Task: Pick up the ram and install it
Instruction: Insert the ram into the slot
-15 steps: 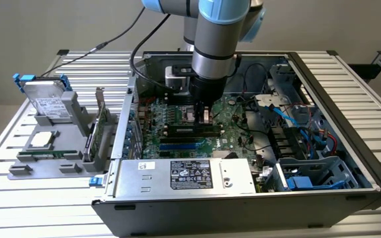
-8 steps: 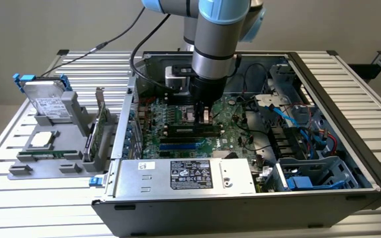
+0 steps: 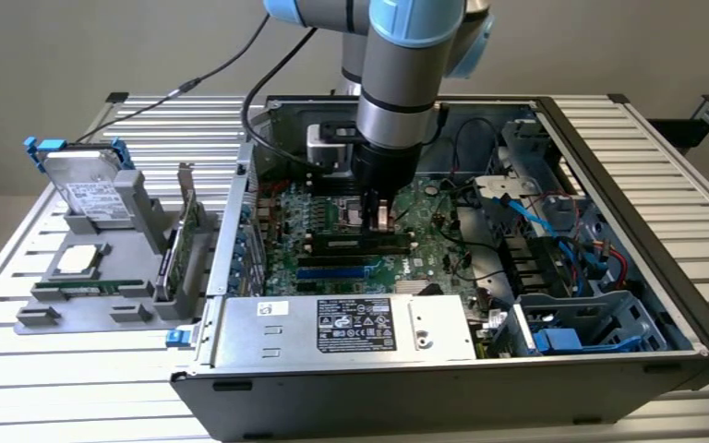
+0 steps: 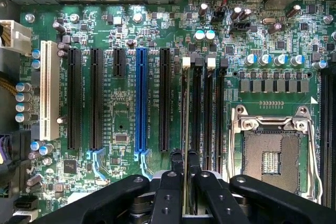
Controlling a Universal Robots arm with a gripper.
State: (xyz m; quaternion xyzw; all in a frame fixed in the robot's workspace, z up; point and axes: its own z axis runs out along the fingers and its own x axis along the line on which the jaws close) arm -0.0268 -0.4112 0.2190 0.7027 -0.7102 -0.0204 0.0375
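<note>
The arm reaches down into the open computer case [image 3: 650,185], the tool [image 3: 376,210] low over the motherboard [image 3: 330,268]. In the wrist view the tool [image 4: 185,156] is nearly closed, its two black fingers [image 4: 168,192] clamped on the ram [image 4: 185,108]. The ram is seen edge-on as a thin upright strip lying along the row of black memory slots [image 4: 207,114], between the blue expansion slot [image 4: 140,98] and the empty CPU socket [image 4: 273,150]. Whether it is seated in its slot cannot be told. At the exterior view's left, a grey holder on the surface [image 3: 34,369] carries a hard drive [image 3: 90,189] and an expansion card [image 3: 182,231]
</note>
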